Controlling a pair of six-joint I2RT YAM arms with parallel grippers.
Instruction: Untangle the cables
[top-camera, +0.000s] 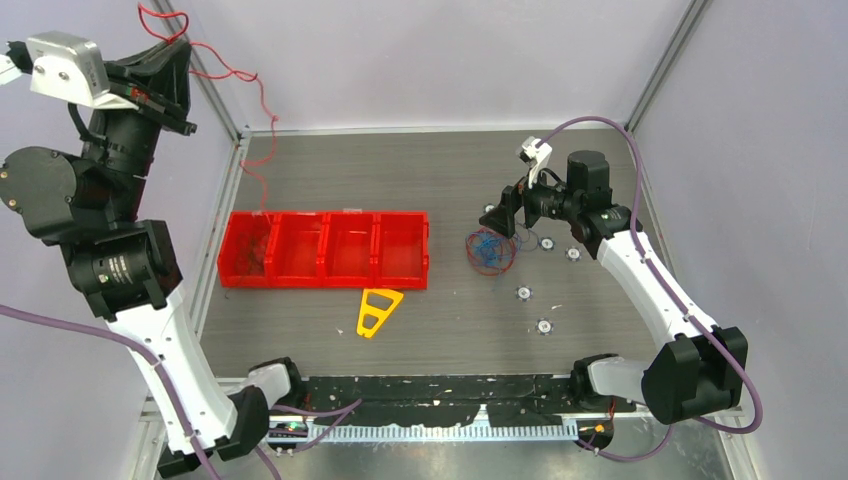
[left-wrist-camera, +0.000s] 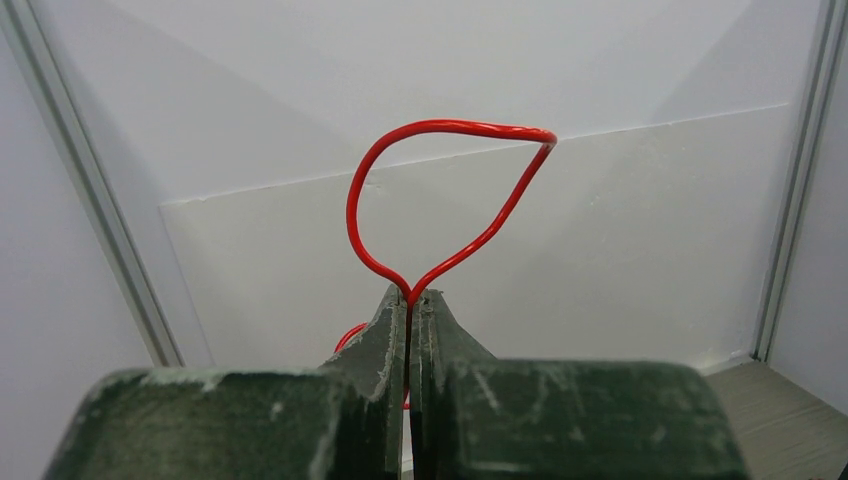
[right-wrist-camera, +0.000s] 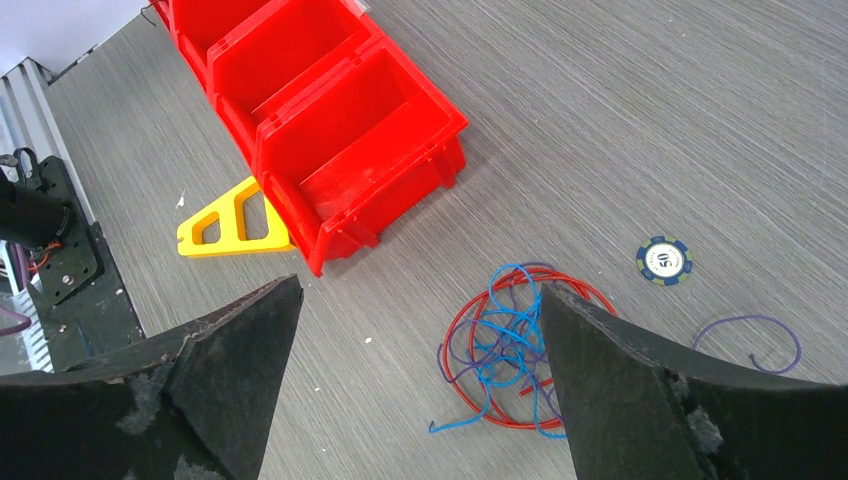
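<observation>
My left gripper (top-camera: 178, 55) is raised high at the far left and shut on a thin red cable (top-camera: 232, 72). The cable loops above the closed jaws in the left wrist view (left-wrist-camera: 440, 128) and hangs down toward the left end of the red bin. A tangle of red, blue and purple cables (top-camera: 490, 250) lies on the table right of the bin; it also shows in the right wrist view (right-wrist-camera: 505, 345). My right gripper (top-camera: 503, 215) is open and empty high above the table near that tangle (right-wrist-camera: 420, 300).
A red four-compartment bin (top-camera: 325, 249) lies left of centre, with some wire in its leftmost compartment. A yellow triangular piece (top-camera: 377, 311) lies in front of it. Several poker chips (top-camera: 522, 292) dot the right side. A loose purple strand (right-wrist-camera: 750, 335) lies beside a chip (right-wrist-camera: 663, 260).
</observation>
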